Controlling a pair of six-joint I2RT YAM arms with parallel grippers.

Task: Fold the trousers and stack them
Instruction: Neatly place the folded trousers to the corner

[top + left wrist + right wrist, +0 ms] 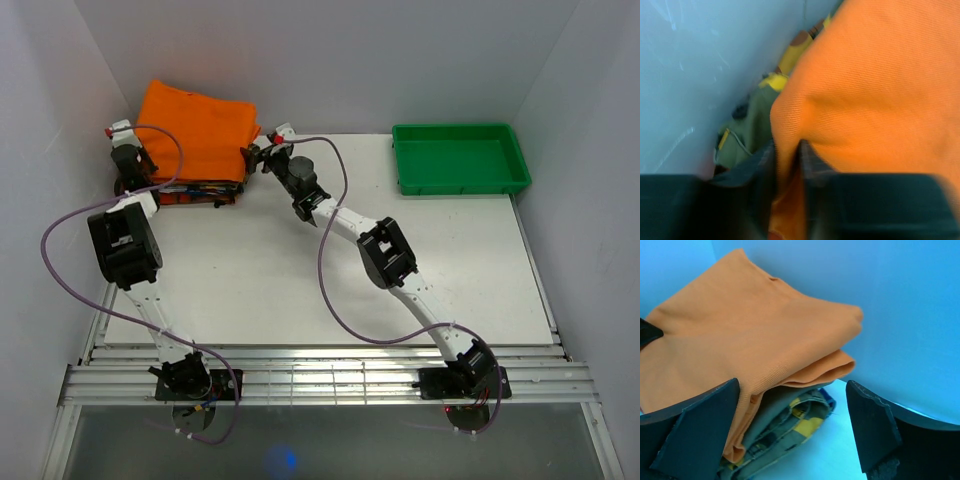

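My left gripper [787,157] pinches a fold of the orange trousers [195,125], which lie folded on the camouflage garment [795,422] at the far left corner of the table [300,280]. My right gripper [792,385] is spread wide just beside the stack.

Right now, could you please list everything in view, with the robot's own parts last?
trousers: one pair, orange, folded on top of the pile at the table's far left corner
camouflage garment: one, green-brown-yellow, folded under the trousers
tray: one, green, table's far right corner
table: one, white, under everything
cables: two, purple, one along each arm
left gripper: one, black, shut on the trousers' edge
right gripper: one, black, open at the pile's right side
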